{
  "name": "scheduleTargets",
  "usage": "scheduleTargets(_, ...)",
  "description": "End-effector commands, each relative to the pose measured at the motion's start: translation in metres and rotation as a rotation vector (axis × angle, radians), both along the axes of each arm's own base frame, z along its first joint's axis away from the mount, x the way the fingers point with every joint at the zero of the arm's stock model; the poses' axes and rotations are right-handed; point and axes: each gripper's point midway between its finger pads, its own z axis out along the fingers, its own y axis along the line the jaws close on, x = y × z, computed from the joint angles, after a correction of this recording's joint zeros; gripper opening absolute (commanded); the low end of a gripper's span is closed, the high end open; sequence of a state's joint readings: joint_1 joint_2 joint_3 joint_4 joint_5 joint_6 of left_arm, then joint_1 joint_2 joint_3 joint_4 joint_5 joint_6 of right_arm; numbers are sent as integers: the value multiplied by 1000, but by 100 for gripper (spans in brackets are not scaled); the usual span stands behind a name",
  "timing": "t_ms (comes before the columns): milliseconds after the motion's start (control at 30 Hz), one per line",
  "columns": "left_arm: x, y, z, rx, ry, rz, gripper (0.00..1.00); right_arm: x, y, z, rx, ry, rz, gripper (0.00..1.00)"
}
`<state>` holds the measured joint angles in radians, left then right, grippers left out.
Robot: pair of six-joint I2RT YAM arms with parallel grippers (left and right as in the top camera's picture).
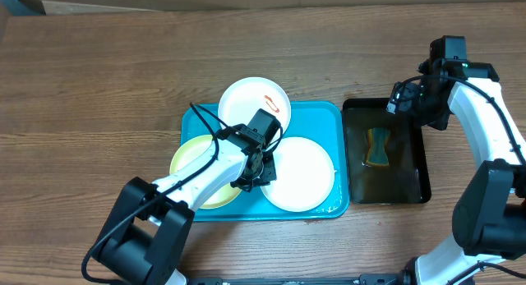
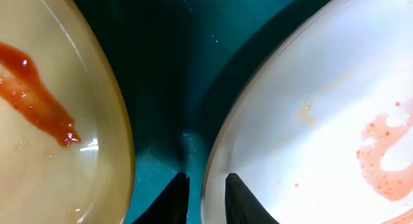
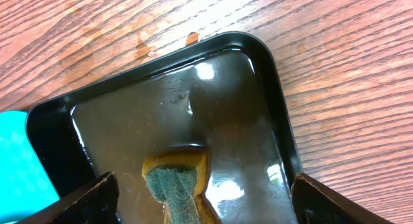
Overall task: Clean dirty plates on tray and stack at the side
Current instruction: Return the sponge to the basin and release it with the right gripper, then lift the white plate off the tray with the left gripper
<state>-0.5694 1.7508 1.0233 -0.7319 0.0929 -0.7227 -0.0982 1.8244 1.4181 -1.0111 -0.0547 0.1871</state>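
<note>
Left gripper [image 2: 206, 180] sat nearly closed astride the rim of the glossy round white plate [image 2: 310, 121] on the turquoise plastic tray [image 2: 174, 69]; couldn't tell if it pinched. That slick rim could slip, or knock the smeared yellow-green plate [image 2: 45, 140] alongside. Right gripper [image 3: 206, 201] gaped wide, empty, over the sponge [image 3: 177, 175] in the wet black tray [image 3: 258, 56] beside the turquoise one.

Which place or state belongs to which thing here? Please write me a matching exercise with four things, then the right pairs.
1 sponge
2 yellow-green plate
3 right gripper
4 left gripper

A open, above the sponge
B in the black tray
C at the rim of a white plate
D at the turquoise tray's left edge

Pairs: 1-B, 2-D, 3-A, 4-C
</note>
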Motion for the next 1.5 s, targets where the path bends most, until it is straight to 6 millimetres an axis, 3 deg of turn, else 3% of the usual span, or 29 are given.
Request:
scheduleTargets(0,0,0,-5,20,2,-19,19,1,-3,2,-12,-11,-12,87)
scheduleTargets(167,1,-1,-5,18,2,-26,4,2,-3,2,-12,-17,-12,88)
scheduleTargets(367,5,-7,8,2,3,-69,4,5,-3,3,-6,-27,-31,88)
scheduleTargets(700,37,0,47,104,-103,-119,4,7,-4,4,-12,-37,-31,89)
scheduleTargets(1100,59,1,58,145,-200,-151,4,10,-6,4,-16,-49,-36,89)
scheduleTargets(1467,76,-7,68,116,-266,-174,4,21,-44,9,-17,-109,-267,89)
